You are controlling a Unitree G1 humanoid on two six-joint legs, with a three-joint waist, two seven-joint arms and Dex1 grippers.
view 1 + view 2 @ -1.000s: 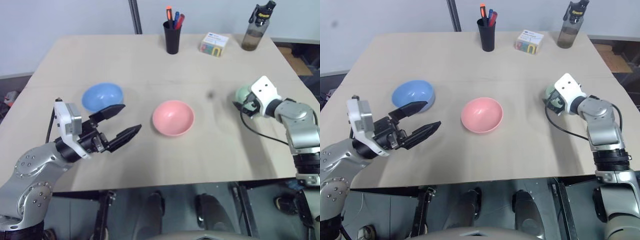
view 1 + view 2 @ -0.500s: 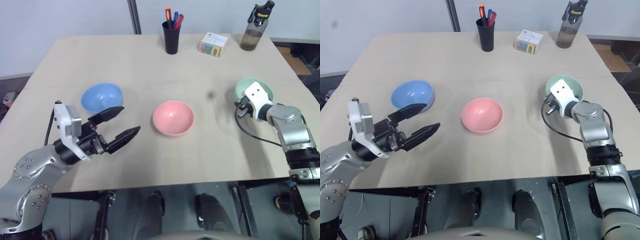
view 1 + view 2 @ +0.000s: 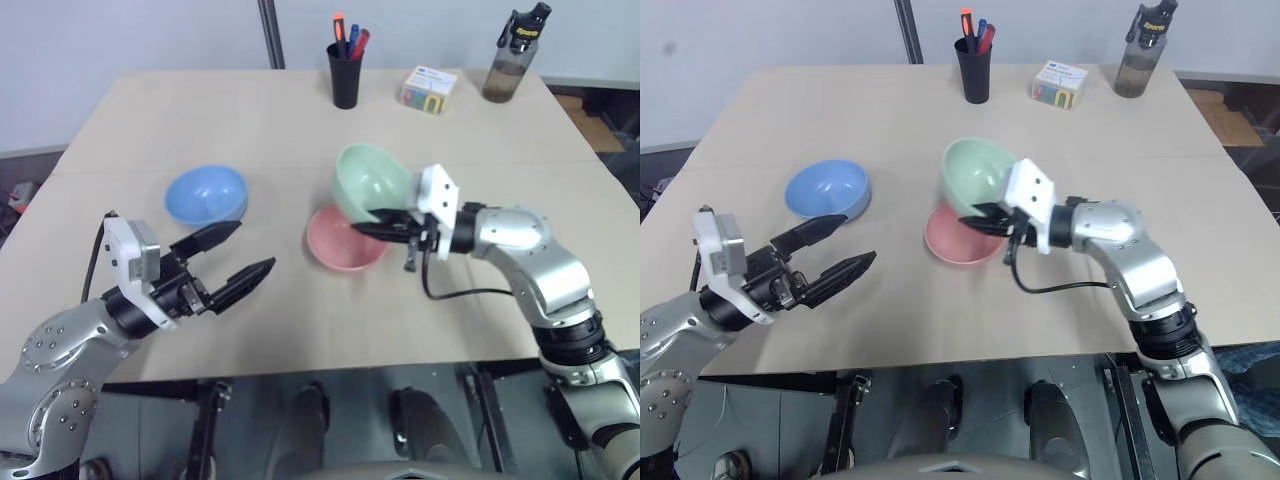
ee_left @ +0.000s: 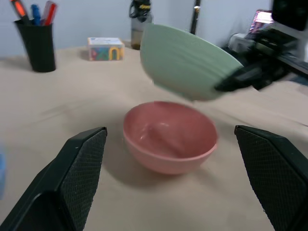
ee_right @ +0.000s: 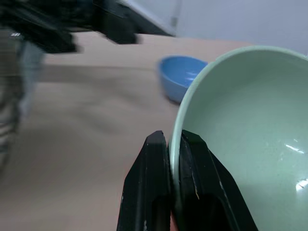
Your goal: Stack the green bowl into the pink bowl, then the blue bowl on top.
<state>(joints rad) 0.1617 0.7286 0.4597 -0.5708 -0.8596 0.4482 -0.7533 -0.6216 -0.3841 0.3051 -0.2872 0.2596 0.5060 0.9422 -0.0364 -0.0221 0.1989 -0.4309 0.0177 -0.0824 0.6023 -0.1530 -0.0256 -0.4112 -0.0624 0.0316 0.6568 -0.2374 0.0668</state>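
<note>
The green bowl [image 3: 370,181] hangs tilted in the air just above the pink bowl [image 3: 340,245], which rests on the table's middle. My right gripper [image 3: 362,228] is shut on the green bowl's rim [image 5: 174,139], one finger inside and one outside. The blue bowl [image 3: 205,193] sits upright on the table to the left. My left gripper [image 3: 250,250] stands open in front of the blue bowl, nothing between its fingers [image 4: 77,168], pointing toward the pink bowl [image 4: 168,137].
A black pen cup [image 3: 344,70], a small colourful box [image 3: 427,88] and a dark water bottle [image 3: 508,60] stand along the table's far edge. A black cable [image 3: 450,290] loops off my right wrist over the table.
My right gripper closed on the green bowl at the table's right side, lifted it and swung it left to above the pink bowl. The left arm has stayed put.
</note>
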